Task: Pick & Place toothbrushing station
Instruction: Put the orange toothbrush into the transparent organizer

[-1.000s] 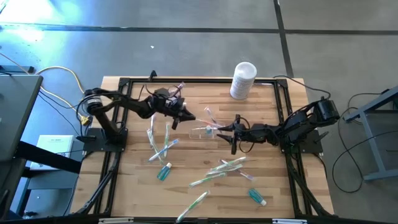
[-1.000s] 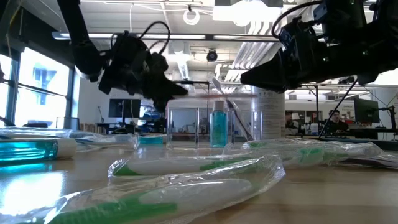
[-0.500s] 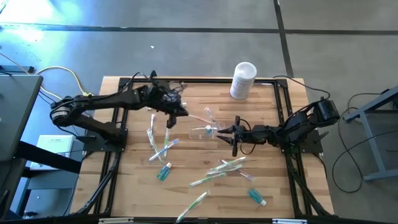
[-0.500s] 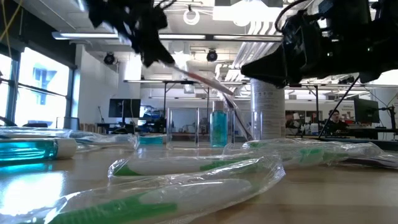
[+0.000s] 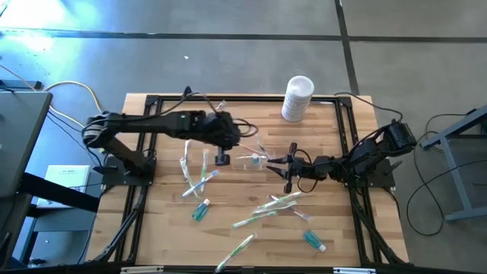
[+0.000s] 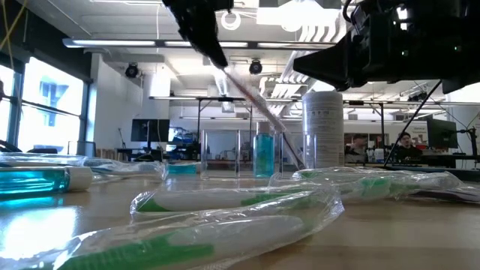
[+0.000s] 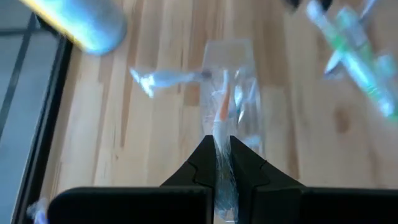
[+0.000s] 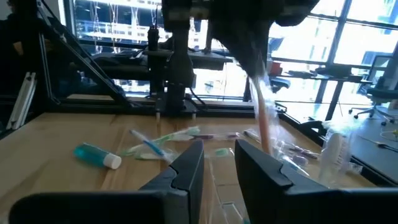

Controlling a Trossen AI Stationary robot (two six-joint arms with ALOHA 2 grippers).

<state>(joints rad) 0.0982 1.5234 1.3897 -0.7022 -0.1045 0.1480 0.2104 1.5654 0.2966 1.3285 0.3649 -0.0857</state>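
Observation:
A small clear cup (image 5: 251, 160) stands mid-table with a teal tube (image 6: 262, 154) upright inside it. My left gripper (image 5: 242, 137) hangs above and just left of the cup, shut on a wrapped pink toothbrush (image 5: 256, 147) that slants down toward the cup's mouth. From the wrist, the left gripper (image 7: 222, 144) pinches the toothbrush (image 7: 222, 118) over the cup (image 7: 244, 62). My right gripper (image 5: 272, 162) sits just right of the cup, its fingers a narrow gap apart, with nothing clearly held. In its own view the right gripper (image 8: 219, 149) faces the hanging toothbrush (image 8: 264, 121).
A white canister (image 5: 297, 97) stands at the back edge. Wrapped toothbrushes lie left of centre (image 5: 199, 179) and in front of the cup (image 5: 275, 202). Teal tubes (image 5: 200, 211) (image 5: 314, 241) lie nearer the front. Black frame rails (image 5: 144, 190) run along the table's sides.
The left arm swung right and rose, carrying the toothbrush over the cup. The right gripper narrowed, lifted and drew back slightly to the right.

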